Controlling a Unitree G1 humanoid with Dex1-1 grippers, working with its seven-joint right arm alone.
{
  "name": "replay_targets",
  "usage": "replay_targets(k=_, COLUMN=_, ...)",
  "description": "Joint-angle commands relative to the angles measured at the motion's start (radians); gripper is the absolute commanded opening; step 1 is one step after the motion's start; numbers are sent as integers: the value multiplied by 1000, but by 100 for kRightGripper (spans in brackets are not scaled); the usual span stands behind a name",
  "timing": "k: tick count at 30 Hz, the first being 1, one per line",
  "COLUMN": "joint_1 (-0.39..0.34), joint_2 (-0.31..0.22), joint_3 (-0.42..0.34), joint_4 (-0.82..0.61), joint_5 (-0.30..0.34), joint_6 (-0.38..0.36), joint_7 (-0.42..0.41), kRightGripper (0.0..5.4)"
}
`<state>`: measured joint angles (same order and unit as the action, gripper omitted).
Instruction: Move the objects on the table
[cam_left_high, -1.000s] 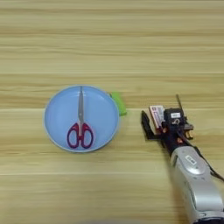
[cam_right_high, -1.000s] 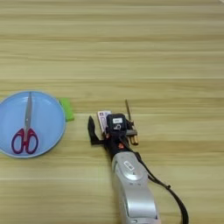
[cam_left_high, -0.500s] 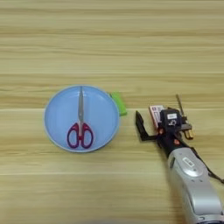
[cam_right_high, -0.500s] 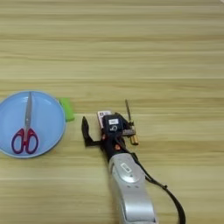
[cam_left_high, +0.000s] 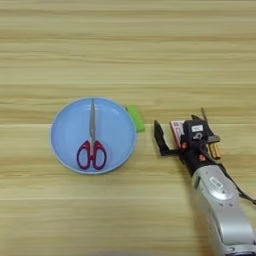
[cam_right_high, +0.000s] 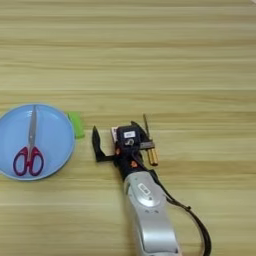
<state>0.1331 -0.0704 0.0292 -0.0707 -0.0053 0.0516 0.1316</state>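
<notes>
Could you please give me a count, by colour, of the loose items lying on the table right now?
Light blue: 1, the plate
Red-handled: 1, the scissors lying in the plate
Green: 1, the block at the plate's right rim
Red and white: 1, the flat box, partly hidden by the gripper
Orange-handled: 1, the screwdriver
Total: 5
</notes>
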Motion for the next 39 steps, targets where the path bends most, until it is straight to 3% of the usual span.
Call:
replay_targets(k=1, joint_1=-53, joint_2=-3, joint_3=22, joint_4=-30, joint_5=-26, joint_6=-46, joint_7=-8, kRightGripper=539)
replay_targets(k=39, joint_1=-86, joint_2=21, joint_3=141, joint_4=29, joint_5=-83, joint_6=-74, joint_7=9, kRightGripper=539)
